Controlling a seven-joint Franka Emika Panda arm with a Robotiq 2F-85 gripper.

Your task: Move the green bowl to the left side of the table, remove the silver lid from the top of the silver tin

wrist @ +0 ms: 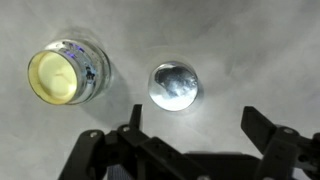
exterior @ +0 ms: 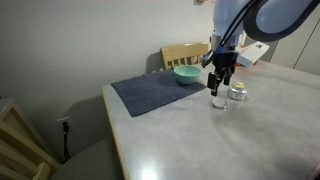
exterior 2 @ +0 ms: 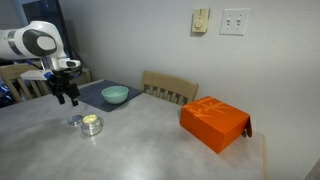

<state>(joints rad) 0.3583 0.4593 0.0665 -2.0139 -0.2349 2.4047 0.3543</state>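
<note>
Lying flat on the grey surface [exterior: 200,140], the silver lid [wrist: 176,86] is off the silver tin [wrist: 67,75] and rests just beside it, apart from it. In the wrist view the lid is to the right of the tin, and the open tin shows a pale yellowish inside. In both exterior views the lid [exterior 2: 75,121] lies to the left of the tin [exterior 2: 92,124].

The claw [wrist: 190,112] hangs above the lid with its fingers [wrist: 135,130] spread wide apart, holding nothing. In an exterior view the claw [exterior: 219,90] points downward over the lid [exterior: 218,102], with the tin [exterior: 238,92] close on its right.

The green bowl [exterior: 186,74] stands upright on the far right corner of a dark blue-grey mat [exterior: 150,93], near the tin but not touching it. A wooden chair [exterior 2: 168,88] stands against the far edge of the surface. An orange box [exterior 2: 213,123] sits well apart from the tin, over on the right in that view.
</note>
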